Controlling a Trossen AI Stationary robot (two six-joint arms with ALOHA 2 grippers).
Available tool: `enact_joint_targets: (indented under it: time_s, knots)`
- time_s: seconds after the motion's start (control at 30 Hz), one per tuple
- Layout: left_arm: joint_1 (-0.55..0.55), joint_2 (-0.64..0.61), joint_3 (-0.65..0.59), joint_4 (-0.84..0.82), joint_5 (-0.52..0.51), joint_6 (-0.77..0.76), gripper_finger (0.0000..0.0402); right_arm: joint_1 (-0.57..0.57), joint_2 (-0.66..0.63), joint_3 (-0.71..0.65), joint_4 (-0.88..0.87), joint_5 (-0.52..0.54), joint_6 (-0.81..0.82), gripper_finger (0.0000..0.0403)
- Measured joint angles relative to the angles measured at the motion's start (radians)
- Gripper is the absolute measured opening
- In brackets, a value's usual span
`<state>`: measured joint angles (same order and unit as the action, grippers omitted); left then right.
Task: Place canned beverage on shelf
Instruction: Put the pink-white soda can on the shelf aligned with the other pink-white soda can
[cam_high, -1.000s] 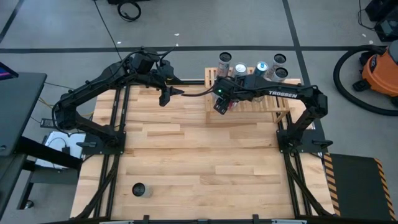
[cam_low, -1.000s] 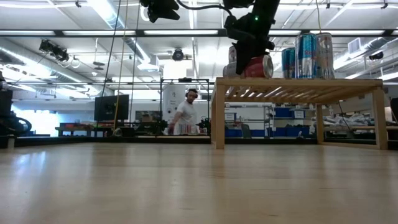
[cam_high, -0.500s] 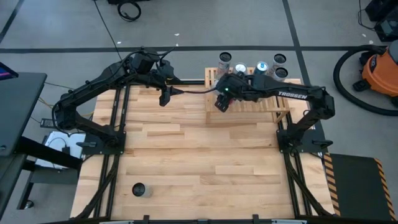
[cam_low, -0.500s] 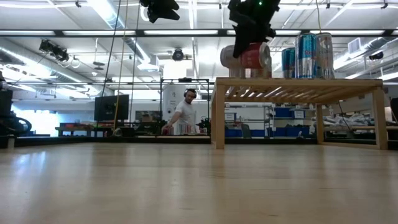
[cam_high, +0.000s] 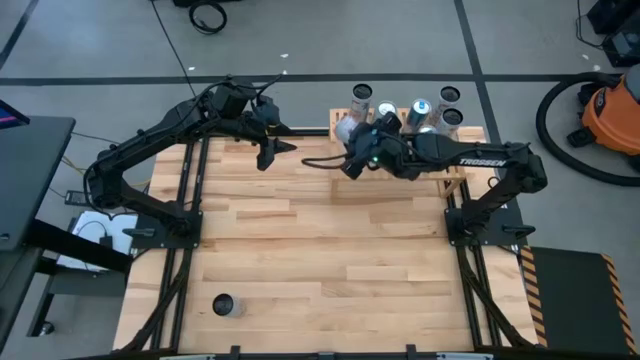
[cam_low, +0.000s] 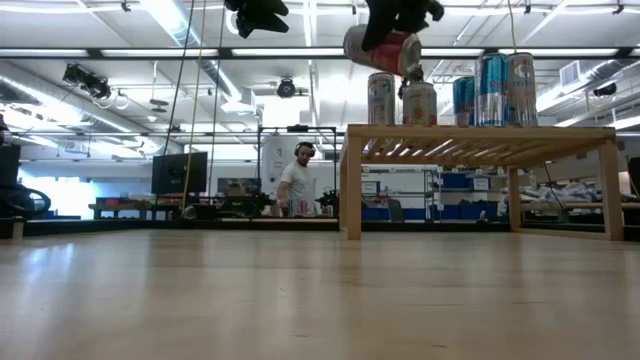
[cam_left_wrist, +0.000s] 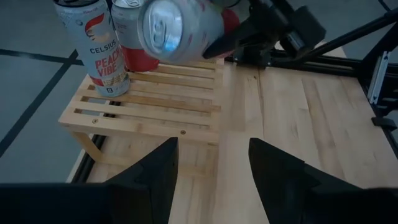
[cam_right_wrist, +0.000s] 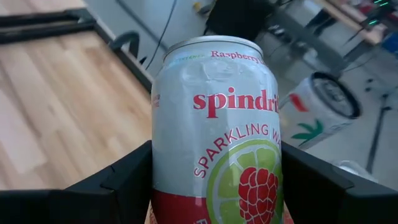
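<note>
A silver and red canned beverage (cam_right_wrist: 214, 124) hangs in the air above the left end of the light-wood slatted shelf (cam_high: 405, 185), with my right gripper (cam_high: 352, 138) shut on it. In the low view the can (cam_low: 382, 50) floats higher than the several cans (cam_low: 490, 90) that stand upright on the shelf (cam_low: 480, 133). My left gripper (cam_high: 266, 160) hovers open and empty over the table's far left part, facing the shelf (cam_left_wrist: 149, 102) and the held can (cam_left_wrist: 180, 25). My right gripper pinches the can's side wall near its red bottom end (cam_right_wrist: 186, 208) between its two fingers (cam_right_wrist: 118, 183). The fingers come from the table's right, slanting down, and lie across the can. The can is lifted clear of the shelf, tipped nearly level, its top toward the table's left.
A Celsius can (cam_left_wrist: 99, 50) and a red can (cam_left_wrist: 134, 40) stand at the shelf's far left corner, just beyond the held can. A dark can (cam_high: 224, 305) stands alone near the table's front left. A person (cam_low: 298, 180) stands far off in the room.
My right gripper has risen from shelf-top height with the can and swung toward the table's far edge, turning as it went. The can, down by the shelf's top a second ago, now hangs above the standing cans, still tipped.
</note>
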<state>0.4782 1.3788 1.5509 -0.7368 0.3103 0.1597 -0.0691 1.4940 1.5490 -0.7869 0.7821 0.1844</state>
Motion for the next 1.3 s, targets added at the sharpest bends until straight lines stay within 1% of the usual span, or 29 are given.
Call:
enact_joint_targets:
  time_s: [0.1,0.27,0.37,0.47,0.53,0.63,0.87,1.1,1.3]
  knots:
    - [0.0,0.0,0.0,0.0,0.0,-0.018,0.0197,0.024,0.0,-0.002,0.015,0.071,0.028,0.0293]
    - [0.0,0.0,0.0,0.001,-0.001,-0.021,0.0197,0.075,0.0,-0.048,0.037,0.201,0.127,0.0293]
    - [0.0,0.0,0.0,0.001,-0.001,-0.045,0.0197,0.113,-0.001,-0.09,0.06,0.227,0.203,0.0293]
    - [0.003,0.0,0.0,0.026,-0.002,-0.045,0.0197,0.15,-0.001,-0.135,0.123,0.283,0.224,0.0293]
    - [0.003,-0.001,0.0,0.039,-0.002,-0.044,0.0197,0.165,-0.001,-0.149,0.132,0.316,0.235,0.0293]
    - [0.002,-0.001,0.0,0.033,-0.002,-0.045,0.0197,0.174,-0.001,-0.171,0.137,0.339,0.284,0.0293]
    - [-0.012,-0.001,0.0,0.037,-0.002,-0.053,0.0197,0.195,0.0,-0.274,0.153,0.451,0.389,0.0293]
    - [-0.011,-0.001,0.0,0.049,-0.002,-0.045,0.0197,0.221,-0.001,-0.394,0.259,0.615,0.418,0.0293]
    - [-0.011,-0.001,0.0,0.064,-0.002,-0.044,0.0197,0.224,0.0,-0.471,0.324,0.691,0.455,0.0293]
